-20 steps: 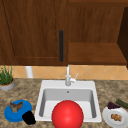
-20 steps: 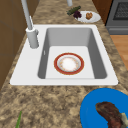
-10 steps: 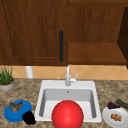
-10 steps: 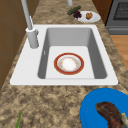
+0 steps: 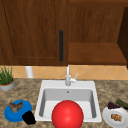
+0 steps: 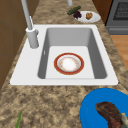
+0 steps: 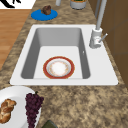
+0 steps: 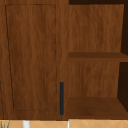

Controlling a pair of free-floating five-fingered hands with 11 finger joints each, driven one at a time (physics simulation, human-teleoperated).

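Observation:
A black hand, the left one, hangs at the counter's front edge, just right of a blue plate that carries a brown piece of food. A red bowl with a pale inside lies in the white sink, about midway between its front and back. It also appears in the right side view as a red-rimmed bowl. The hand touches neither the plate nor the bowl.
The faucet stands behind the basin. A white plate at the right holds bread and grapes, with a green vegetable beside it. A potted plant sits far left. Above, a cabinet door with a black handle is closed, beside open shelves.

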